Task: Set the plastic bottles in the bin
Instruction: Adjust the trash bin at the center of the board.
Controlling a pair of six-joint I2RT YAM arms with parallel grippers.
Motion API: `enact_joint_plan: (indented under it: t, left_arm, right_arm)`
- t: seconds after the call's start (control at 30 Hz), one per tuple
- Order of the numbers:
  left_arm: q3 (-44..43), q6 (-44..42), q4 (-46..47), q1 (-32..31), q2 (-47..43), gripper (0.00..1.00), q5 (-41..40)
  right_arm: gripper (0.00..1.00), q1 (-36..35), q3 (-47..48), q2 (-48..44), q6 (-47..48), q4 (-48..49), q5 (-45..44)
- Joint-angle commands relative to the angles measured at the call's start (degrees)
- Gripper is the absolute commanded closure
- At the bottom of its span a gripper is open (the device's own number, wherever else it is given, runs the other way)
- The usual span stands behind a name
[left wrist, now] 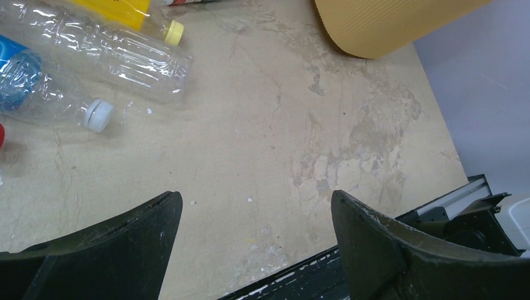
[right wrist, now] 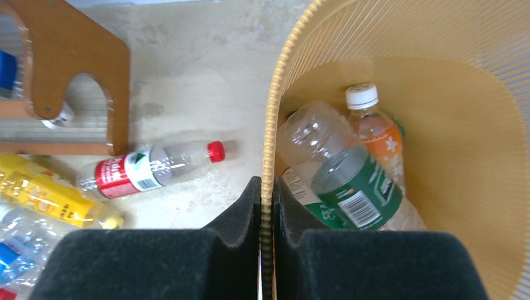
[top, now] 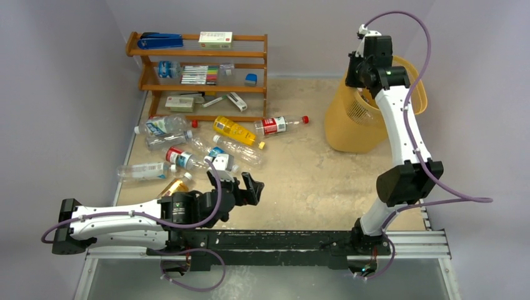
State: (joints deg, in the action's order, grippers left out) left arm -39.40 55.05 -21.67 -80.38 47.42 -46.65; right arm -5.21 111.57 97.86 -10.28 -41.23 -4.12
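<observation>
**Two-arm bottle clearing, part-way through.** The right gripper [right wrist: 267, 187] is clenched on the rim of the yellow bin [right wrist: 475, 162], with one finger inside the wall and one outside. The bin stands at the far right of the table [top: 312, 181] and appears tipped slightly toward the right. This grip most likely steadies the light bin, since the fingers carry no bottle. At least two bottles already lie inside: a green-labelled bottle [right wrist: 350, 181] and an orange bottle [right wrist: 373, 128] with a white cap. The left gripper [top: 236, 186] is released and empty, its fingers spread wide well above bare table at the near right edge of the loose bottles [top: 187, 159]. These lie on their sides between the left arm and the wooden shelf [top: 200, 69], which holds stationery. The closest to the spread fingers is a clear bottle [left wrist: 56, 94] with a blue label and a white cap. A yellow bottle [top: 234, 130] and a red-labelled bottle [top: 278, 125] lie farther out, the latter nearest the bin. The arrangement suggests a division of labour, the left arm fetching and the right arm holding the bin. Most of the bottles remain outside the bin.
</observation>
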Motion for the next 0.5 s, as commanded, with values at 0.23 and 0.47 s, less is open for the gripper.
enact_joint_plan:
  t: [0.23,0.47]
  left_arm:
    - [-0.3,1.1,0.8,-0.5,-1.6,0.11,-0.5]
    - [-0.2,1.3,0.3,-0.5,-1.7,0.11,-0.8]
  right_arm:
    - [0.44,0.1,-4.2,-1.3,0.5,4.4,2.1]
    - [0.15,0.0,1.4,-5.7,1.1,2.9,1.8]
